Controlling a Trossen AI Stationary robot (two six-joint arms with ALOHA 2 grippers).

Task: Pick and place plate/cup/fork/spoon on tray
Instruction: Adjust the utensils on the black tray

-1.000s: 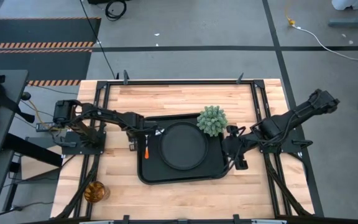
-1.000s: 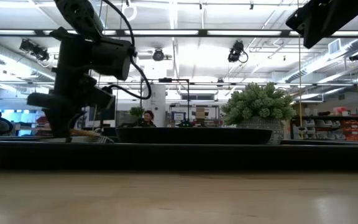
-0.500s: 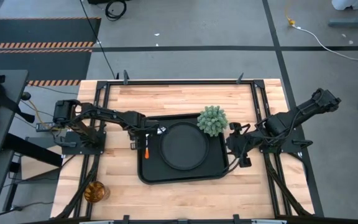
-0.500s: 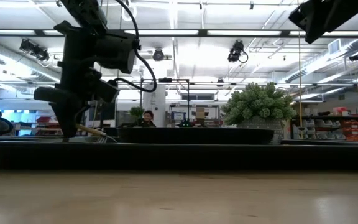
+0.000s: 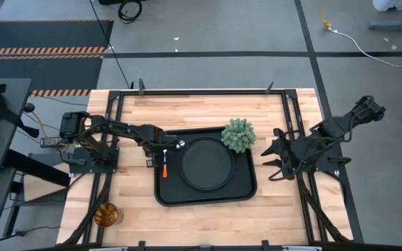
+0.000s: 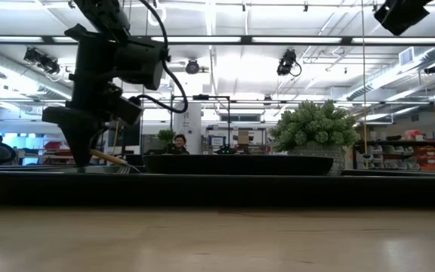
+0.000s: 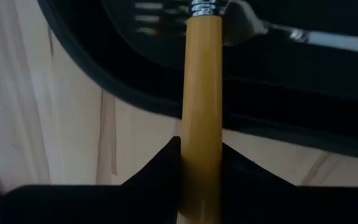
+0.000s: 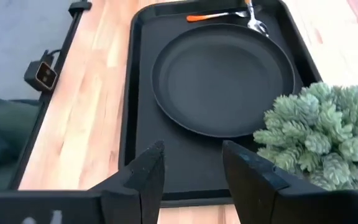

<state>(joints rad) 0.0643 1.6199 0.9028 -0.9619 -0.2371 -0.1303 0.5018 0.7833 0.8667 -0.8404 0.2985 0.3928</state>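
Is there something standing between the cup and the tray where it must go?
Nothing visible does: only bare tabletop lies between the cup and the near left corner of the tray.

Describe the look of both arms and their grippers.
Both arms are dark, nearly black, jointed links with black cables looped along them. The left gripper and right gripper each carry two flat, matte black fingers that taper toward angular tips. No markings are visible on them.
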